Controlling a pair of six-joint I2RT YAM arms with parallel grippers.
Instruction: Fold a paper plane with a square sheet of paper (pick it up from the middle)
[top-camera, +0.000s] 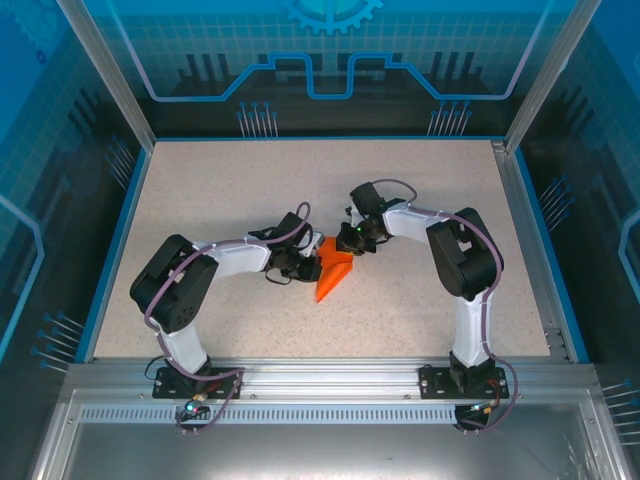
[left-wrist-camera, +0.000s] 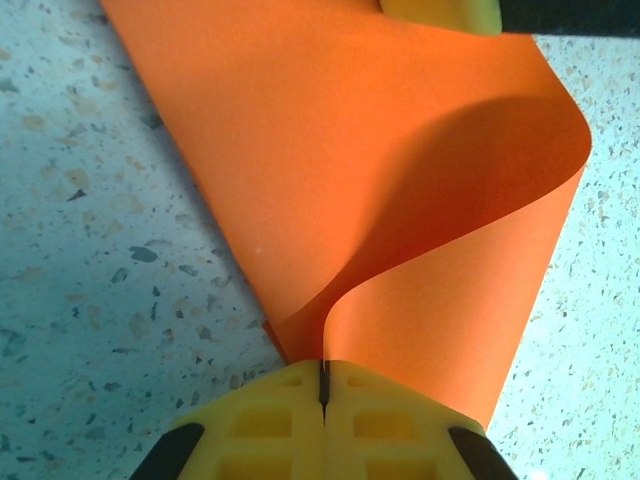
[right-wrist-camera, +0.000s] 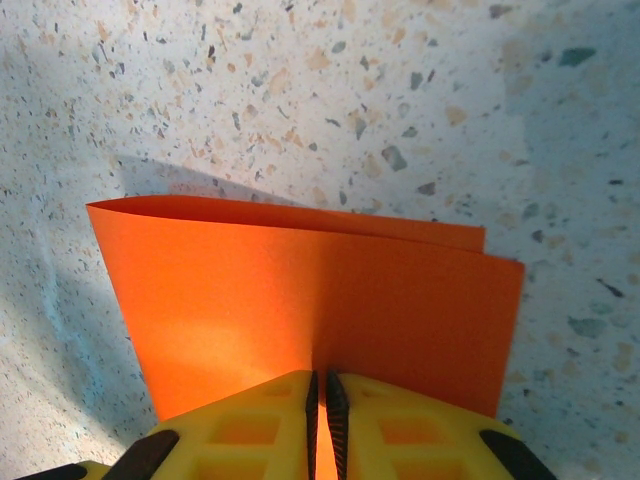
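Orange paper sits at the centre of the top view: the sheet of paper (top-camera: 335, 272), folded into a pointed wedge whose tip aims toward the lower left of the frame, lies on the speckled bench (top-camera: 230, 180) between the ends of the two arms. The left arm (top-camera: 235, 258) reaches in from the left of the frame and the right arm (top-camera: 430, 225) from the right, and both meet the paper near its upper part. In the left wrist view the sheet (left-wrist-camera: 330, 150) spreads across the upper and middle frame, one layer curling up and over at the right, and narrows down to the bottom centre. There the left jaws are clenched on its edge, the yellow fingers (left-wrist-camera: 260, 430) pressed together with only a thin seam between them. Another yellow fingertip (left-wrist-camera: 440, 12) shows at the top edge of that frame, against the far side of the paper. In the right wrist view the sheet (right-wrist-camera: 300, 300) stands as two layers, the rear one showing just above the front one. The right jaws at the bottom centre are slightly open over it, not yet grasping it, a sliver of orange showing between the yellow fingers (right-wrist-camera: 400, 430). Bare speckled bench (right-wrist-camera: 300, 90) takes up the upper half of that frame.
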